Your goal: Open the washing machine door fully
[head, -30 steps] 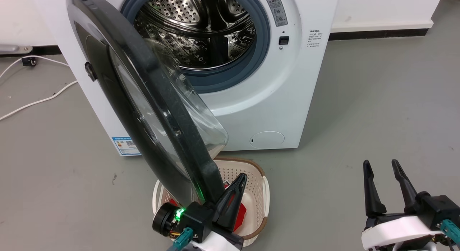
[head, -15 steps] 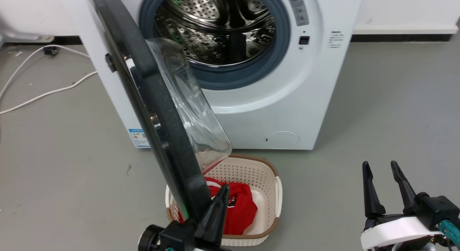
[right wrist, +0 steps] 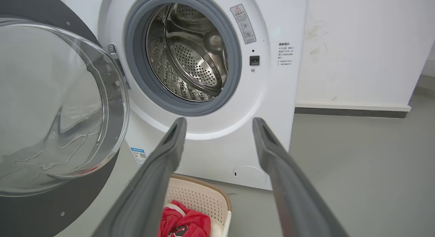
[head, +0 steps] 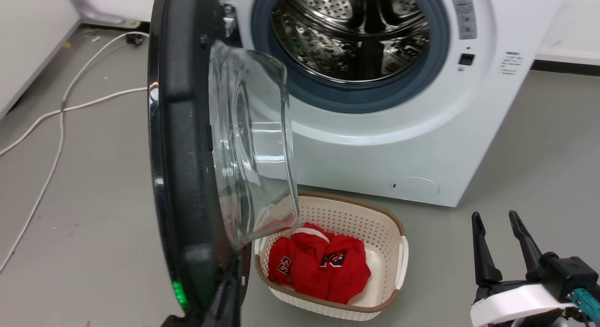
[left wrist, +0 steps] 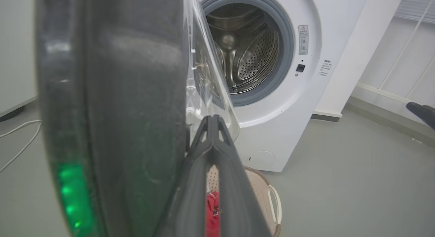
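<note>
Down at the door's point(head: 183, 130) lower edge, the left gripper point(left wrist: 212, 119) is sitting with its fingers pinched together on nothing. Their side seems to be leaning against the inner black rim, just beside the glass bowl point(head: 253, 144). So it's pushing, not grabbing. The door is standing roughly square to the machine point(head: 375, 149), edge-on in the head view, just beside the basket point(head: 401, 252). I'd say we're mid-swing, maybe halfway. The next move is looking like more sideways push away from the drum point(head: 356, 32), following the hinge arc so the fingers aren't slipping off. The right gripper point(head: 494, 216) is idling with its fingers spread, well apart from everything.
</note>
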You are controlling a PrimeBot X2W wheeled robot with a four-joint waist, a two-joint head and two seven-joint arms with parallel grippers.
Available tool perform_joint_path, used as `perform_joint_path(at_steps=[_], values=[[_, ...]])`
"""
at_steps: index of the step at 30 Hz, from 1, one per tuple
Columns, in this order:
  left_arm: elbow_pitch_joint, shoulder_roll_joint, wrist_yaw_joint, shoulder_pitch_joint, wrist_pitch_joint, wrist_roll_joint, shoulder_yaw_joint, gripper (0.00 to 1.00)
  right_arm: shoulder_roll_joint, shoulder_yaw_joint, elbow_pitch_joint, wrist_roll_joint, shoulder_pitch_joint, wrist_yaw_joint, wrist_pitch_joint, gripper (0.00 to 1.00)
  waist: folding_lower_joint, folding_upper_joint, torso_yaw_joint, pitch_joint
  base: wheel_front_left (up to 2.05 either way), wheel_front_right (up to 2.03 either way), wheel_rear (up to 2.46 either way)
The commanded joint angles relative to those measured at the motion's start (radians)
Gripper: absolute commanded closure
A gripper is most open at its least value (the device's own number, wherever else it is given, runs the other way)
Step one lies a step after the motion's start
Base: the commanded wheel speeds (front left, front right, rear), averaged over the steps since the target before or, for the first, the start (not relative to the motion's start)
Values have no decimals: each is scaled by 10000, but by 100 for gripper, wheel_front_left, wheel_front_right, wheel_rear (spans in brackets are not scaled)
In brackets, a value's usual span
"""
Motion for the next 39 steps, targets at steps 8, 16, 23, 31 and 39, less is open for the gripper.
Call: perform_joint_path(at_steps=[8, 16, 23, 31, 39], values=[[-247, 264, 481, 547, -7, -13, 1164, 100, 13, -36, -117, -102, 30, -3, 44, 0, 0, 0, 622, 134, 0, 0, 0], [3, 624, 495, -42, -15, -176, 2601, 100, 11, 20, -253, -139, -195, -3, 151, 0, 0, 0, 661, 355, 0, 0, 0], [695, 1067, 342, -679, -15, -532, 4409, 100, 13, 111, -248, -120, -322, -3, 188, 0, 0, 0, 351, 454, 0, 0, 0], [2298, 1652, -407, -1995, -13, -679, 6064, 100, 8, 97, -298, -219, -478, -3, 173, 0, 0, 0, 36, 802, 0, 0, 0], [3934, 2159, -971, -3114, -6, -246, 7018, 100, 10, 240, -296, -258, -688, -3, 125, 0, 0, 0, -262, 1177, 0, 0, 0]])
